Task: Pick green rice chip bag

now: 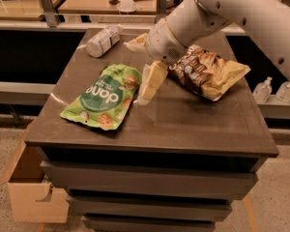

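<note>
The green rice chip bag (pixel 105 98) lies flat on the left half of the dark table top (pixel 183 122), a light-green pouch with a dark green circle, white letters and tan chips. My gripper (pixel 149 87) hangs from the white arm (pixel 217 13) that comes in from the upper right. It points down just to the right of the bag's upper right edge, close above the table. It holds nothing.
A brown-and-cream crinkled snack bag (pixel 209 71) lies right of the gripper. A pale can (pixel 103 40) lies on its side at the back left. A cardboard box (pixel 34 187) stands on the floor at the left. Bottles (pixel 274 90) sit at the right.
</note>
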You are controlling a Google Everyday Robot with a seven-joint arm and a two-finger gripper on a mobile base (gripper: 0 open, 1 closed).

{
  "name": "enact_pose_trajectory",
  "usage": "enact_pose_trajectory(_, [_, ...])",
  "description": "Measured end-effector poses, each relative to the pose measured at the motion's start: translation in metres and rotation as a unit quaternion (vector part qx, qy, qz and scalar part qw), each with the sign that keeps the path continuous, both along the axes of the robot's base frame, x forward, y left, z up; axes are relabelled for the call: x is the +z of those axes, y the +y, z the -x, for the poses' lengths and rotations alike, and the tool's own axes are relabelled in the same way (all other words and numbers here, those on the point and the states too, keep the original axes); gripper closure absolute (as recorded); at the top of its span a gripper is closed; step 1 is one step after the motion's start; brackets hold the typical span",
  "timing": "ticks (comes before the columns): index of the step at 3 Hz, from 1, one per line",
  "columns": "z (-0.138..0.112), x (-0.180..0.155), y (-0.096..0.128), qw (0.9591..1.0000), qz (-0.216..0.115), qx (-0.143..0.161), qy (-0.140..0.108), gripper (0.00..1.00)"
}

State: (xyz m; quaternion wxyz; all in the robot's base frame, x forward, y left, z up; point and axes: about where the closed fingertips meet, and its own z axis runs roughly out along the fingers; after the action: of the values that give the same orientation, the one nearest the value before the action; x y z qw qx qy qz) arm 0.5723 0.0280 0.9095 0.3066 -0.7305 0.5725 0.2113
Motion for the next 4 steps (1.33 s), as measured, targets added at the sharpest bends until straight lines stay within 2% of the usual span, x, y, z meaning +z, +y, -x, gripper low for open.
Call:
enact_pose_trajectory(1, [-0.016, -0.018, 0.011, 0.9999, -0.01, -0.006, 0.006, 0.0])
enact_pose_trajectory(2, [-0.038, -0.04, 0.02, 0.9995, -0.014, -0.006, 0.028, 0.03])
enact_pose_trajectory(3, [-0.045, -0.052, 0.027, 0.9989, -0.012, 0.005, 0.044, 0.34])
enact_pose_trajectory(4, [-0.044, -0.055, 0.032, 0.9985, -0.004, 0.02, 0.051, 0.57])
